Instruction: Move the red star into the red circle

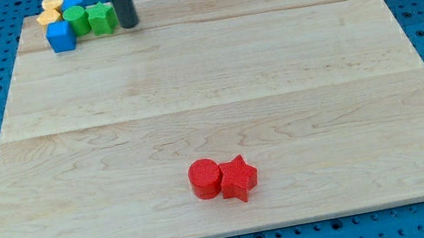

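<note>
Near the view's bottom, red star (238, 178) touches red circle (205, 178); my tip (128, 24) grips nothing.

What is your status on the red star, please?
My tip top left, beside green block. Red star touching red circle. Nothing between.

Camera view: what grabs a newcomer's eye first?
The red star touching the red circle on its right side, alone near the view's bottom centre of the wooden board. Then the cluster at the top left: blue cube, green circle, green block and yellow block, with my tip just right of the green block.
</note>
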